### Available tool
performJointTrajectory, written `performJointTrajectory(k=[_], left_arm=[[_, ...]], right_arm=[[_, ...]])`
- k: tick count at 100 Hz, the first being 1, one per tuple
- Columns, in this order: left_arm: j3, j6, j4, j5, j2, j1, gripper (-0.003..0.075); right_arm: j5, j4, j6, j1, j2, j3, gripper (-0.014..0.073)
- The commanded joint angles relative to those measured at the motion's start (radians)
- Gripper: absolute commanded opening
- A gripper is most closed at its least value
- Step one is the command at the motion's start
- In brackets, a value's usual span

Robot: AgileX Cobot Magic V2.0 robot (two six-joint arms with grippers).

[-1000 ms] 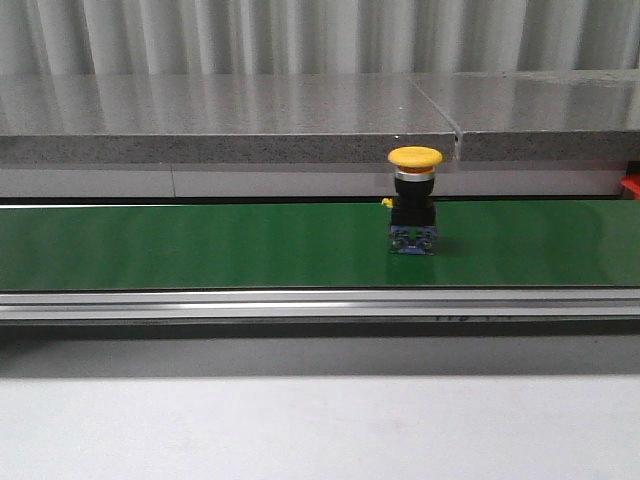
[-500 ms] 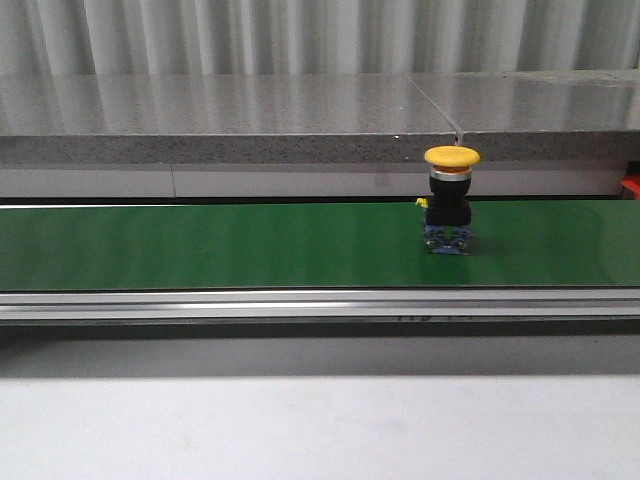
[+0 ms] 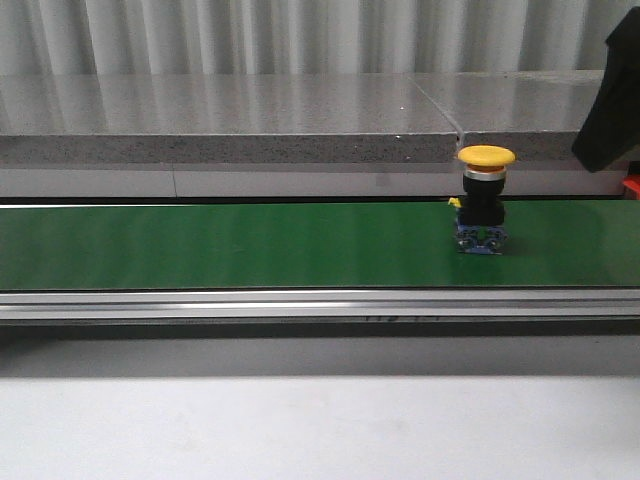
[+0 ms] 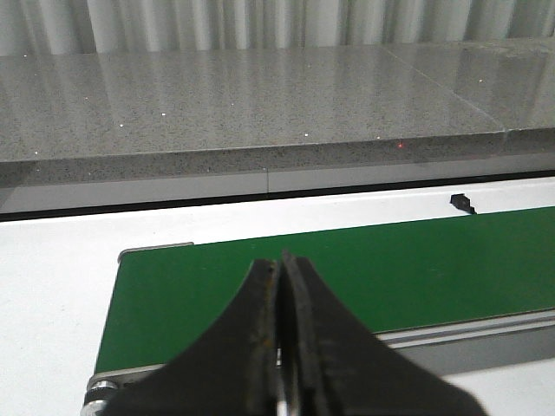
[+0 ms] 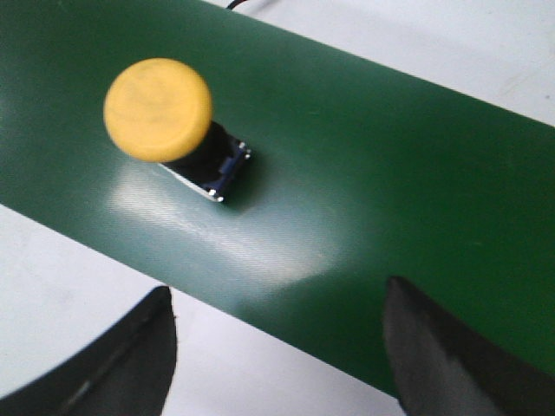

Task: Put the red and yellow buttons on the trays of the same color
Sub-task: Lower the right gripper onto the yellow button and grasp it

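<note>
Currently a yellow push button (image 3: 485, 200) is standing upright on the green conveyor belt (image 3: 220, 245), toward the belt's right end and about midway between its far edge and its near edge. Yellow mushroom cap on top, black body below, blue terminal block at the base touching the belt.

Right arm (image 3: 612, 95) is showing as a dark shape at the upper right of the front view, above and just beside the button, not touching it. Right gripper (image 5: 277, 347) is hanging over the belt with its fingers (image 5: 130, 364) spread wide, nothing between them; the button is lying ahead of the fingertips, apart from both.

Left gripper (image 4: 282, 338) is staying back from the belt with its two fingers pressed together, gripping nothing.

Grey stone ledge (image 3: 220, 115) is running behind the belt's far edge. White table surface (image 3: 300, 425) is lying in front of the aluminium rail (image 3: 200, 303) along the belt's near edge.
</note>
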Motion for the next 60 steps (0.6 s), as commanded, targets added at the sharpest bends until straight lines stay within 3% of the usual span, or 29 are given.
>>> performJointTrajectory(k=[1,60], left_arm=[[-0.023,-0.003,-0.01,-0.072,0.013,-0.009,-0.0021],[-0.023,-0.003,-0.01,-0.072,0.013,-0.009,-0.0021]], right_arm=[[-0.054,0.015,-0.014,0.023,0.006,-0.024,0.051],[-0.266,0.017,-0.014,0.109,0.141,-0.044,0.051]])
